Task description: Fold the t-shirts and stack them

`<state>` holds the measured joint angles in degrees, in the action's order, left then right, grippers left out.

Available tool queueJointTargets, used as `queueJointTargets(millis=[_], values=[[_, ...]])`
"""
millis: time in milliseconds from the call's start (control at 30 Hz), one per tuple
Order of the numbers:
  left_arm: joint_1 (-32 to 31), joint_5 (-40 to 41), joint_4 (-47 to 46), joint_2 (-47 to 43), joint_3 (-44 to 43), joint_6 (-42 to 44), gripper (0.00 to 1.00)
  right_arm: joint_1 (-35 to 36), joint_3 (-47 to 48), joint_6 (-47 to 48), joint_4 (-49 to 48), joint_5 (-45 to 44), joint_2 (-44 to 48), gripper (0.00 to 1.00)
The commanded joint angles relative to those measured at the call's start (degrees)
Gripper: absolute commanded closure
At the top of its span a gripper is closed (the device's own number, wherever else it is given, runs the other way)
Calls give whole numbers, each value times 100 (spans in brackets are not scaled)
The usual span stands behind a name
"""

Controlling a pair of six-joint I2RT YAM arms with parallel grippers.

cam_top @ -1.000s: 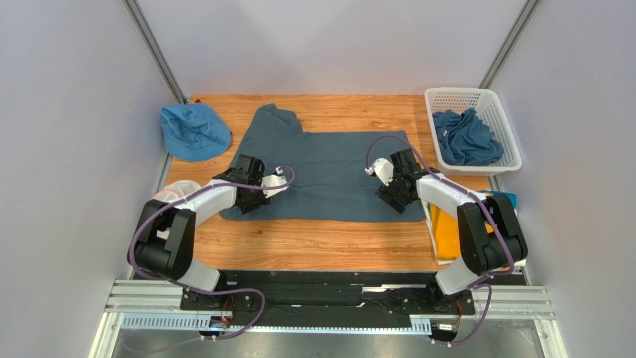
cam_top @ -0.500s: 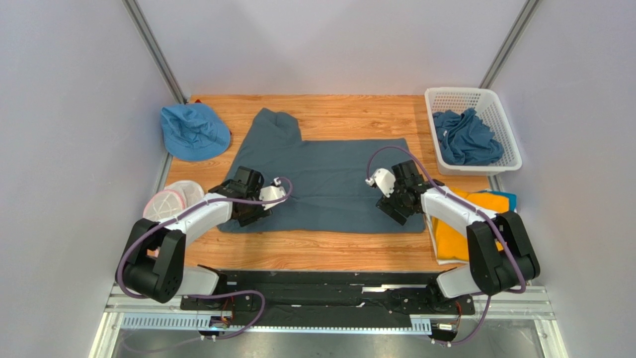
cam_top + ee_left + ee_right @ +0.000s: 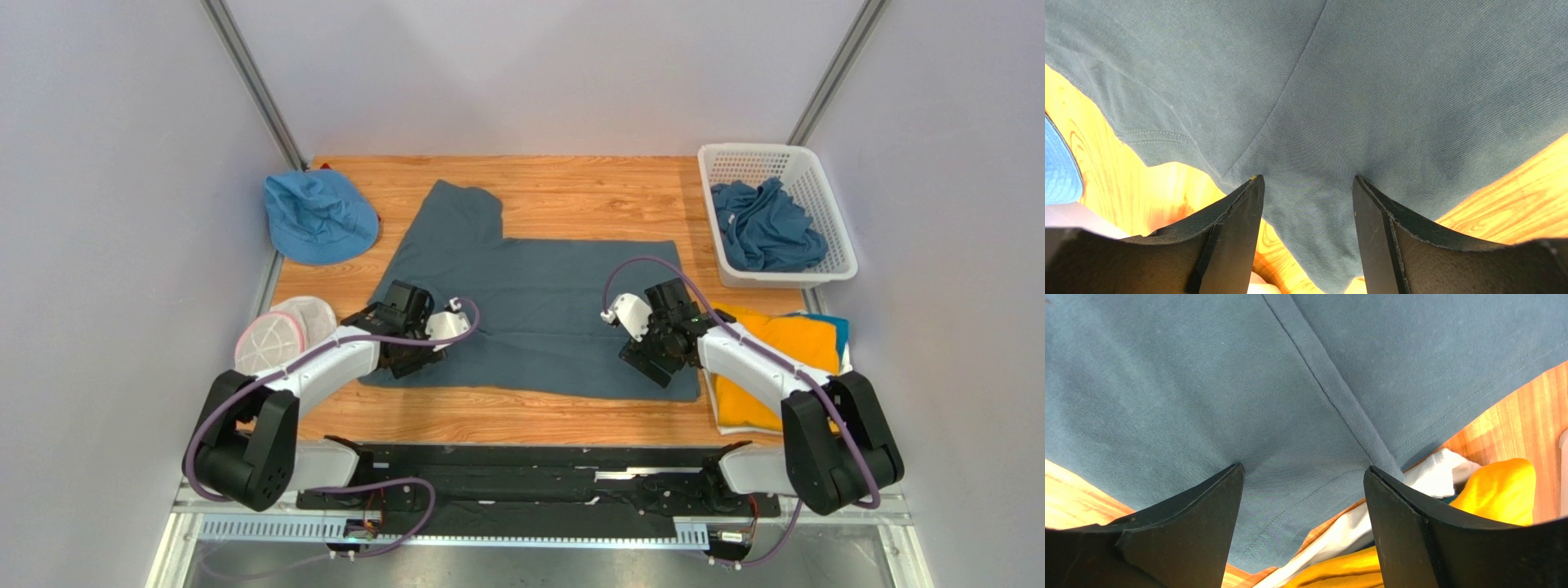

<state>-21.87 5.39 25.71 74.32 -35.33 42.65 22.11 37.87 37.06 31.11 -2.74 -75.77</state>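
Left gripper [image 3: 1306,184]: fingers spread fairly wide, tips down on the dark slate-blue t-shirt [image 3: 540,294], nothing pinched between them. Right gripper [image 3: 1303,471], same deal, spread wide at that shirt's near right corner. The shirt lies flat mid wooden table [image 3: 577,184], right beside the mustard-yellow t-shirt [image 3: 761,368]. Crumpled blue shirts [image 3: 767,227] sit in the white basket [image 3: 754,152].
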Motion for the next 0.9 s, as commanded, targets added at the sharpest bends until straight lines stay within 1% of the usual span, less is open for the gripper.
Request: queueJointTargets(millis=[0, 267, 400, 533, 667, 767, 833, 867], values=[[-98, -108, 311, -137, 184, -240, 35, 101, -254, -41, 510, 186, 97, 23], [-151, -64, 452, -410, 194, -302, 35, 136, -122, -67, 659, 187, 255, 23], [-151, -64, 688, -647, -26, -284, 35, 153, 255, -102, 852, 107, 387, 22], [-151, -152, 961, -919, -569, -258, 33, 153, 711, -111, 1054, 28, 501, 20], [-151, -292, 1137, -911, -1141, -205, 32, 145, 1222, -164, 1064, -68, 431, 20], [-151, -232, 989, -709, -1546, -65, 30, 57, 1521, -155, 818, -253, 151, 18], [-151, -196, 594, -437, -1818, 41, 28, -57, 1714, -146, 556, -297, -69, 16], [-151, -205, 375, -315, -1932, 85, 28, -205, 1976, -242, 467, -297, -374, 16]])
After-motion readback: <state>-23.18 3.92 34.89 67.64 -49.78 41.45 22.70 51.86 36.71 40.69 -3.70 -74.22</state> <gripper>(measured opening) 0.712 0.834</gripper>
